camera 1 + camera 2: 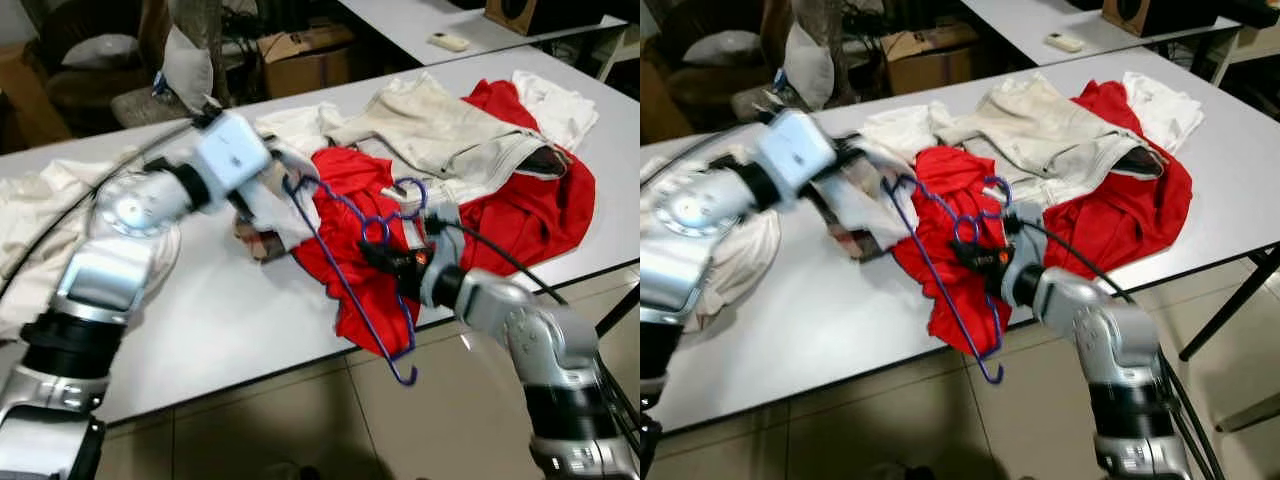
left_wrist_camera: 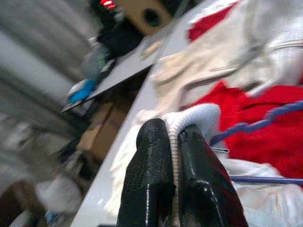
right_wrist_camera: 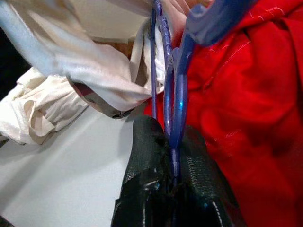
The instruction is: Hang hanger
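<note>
Hanger (image 1: 352,262), blue, pinched in right pincer (image 3: 173,163) above table (image 1: 230,310) edge, against red garment (image 1: 355,215). Left pincer (image 2: 173,156) clamped on white garment (image 1: 285,205) collar next to one hanger arm. Garment not threaded on yet; hanging looks still to do.

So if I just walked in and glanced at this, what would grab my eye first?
Probably the blue hanger, held up over the near edge of the white table by the right gripper, whose black fingers pinch it. Right behind it lies a heap of bright red clothes mixed with beige ones. The left gripper is clamped on a white garment beside the hanger.
</note>
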Available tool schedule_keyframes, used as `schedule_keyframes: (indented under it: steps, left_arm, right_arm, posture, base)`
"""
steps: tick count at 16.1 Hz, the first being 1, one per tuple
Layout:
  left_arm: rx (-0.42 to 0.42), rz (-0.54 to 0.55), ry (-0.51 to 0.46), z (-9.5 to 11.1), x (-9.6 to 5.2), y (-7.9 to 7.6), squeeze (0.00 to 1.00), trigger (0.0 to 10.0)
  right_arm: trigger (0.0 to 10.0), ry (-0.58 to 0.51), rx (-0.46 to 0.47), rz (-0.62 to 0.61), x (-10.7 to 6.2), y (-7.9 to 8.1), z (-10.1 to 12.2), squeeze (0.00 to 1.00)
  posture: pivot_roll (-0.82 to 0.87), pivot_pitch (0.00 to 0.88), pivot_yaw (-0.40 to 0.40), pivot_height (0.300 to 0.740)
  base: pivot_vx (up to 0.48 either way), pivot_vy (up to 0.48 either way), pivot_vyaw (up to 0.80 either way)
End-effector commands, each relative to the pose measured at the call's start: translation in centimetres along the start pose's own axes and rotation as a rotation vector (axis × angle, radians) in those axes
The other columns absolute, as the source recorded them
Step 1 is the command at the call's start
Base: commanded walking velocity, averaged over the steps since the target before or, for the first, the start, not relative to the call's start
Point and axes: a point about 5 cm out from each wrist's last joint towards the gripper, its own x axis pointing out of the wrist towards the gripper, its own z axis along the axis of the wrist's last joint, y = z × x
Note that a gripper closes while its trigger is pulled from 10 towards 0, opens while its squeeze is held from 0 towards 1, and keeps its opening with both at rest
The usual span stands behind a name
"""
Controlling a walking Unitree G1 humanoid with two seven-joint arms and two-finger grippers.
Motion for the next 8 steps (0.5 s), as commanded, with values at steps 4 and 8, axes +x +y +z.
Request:
schedule_keyframes:
  steps: [4, 8]
  left_arm:
    - [0.031, 0.0, -0.027, 0.7, -1.1, 0.8, 0.0, 1.6]
    - [0.003, 0.091, -0.024, 0.8, -0.6, 1.9, 0.0, 1.3]
  right_arm:
    - [10.0, -0.139, -0.023, 0.049, 1.1, 0.8, 2.7, 0.0]
    - [10.0, -0.157, -0.144, 0.118, 0.9, 2.4, 3.1, 0.0]
  posture:
    - [-0.03, 0.0, 0.078, 0.74]
    - [-0.03, 0.0, 0.094, 0.74]
  base:
    - [0.0, 0.0, 0.0]
    - [0.0, 0.0, 0.0]
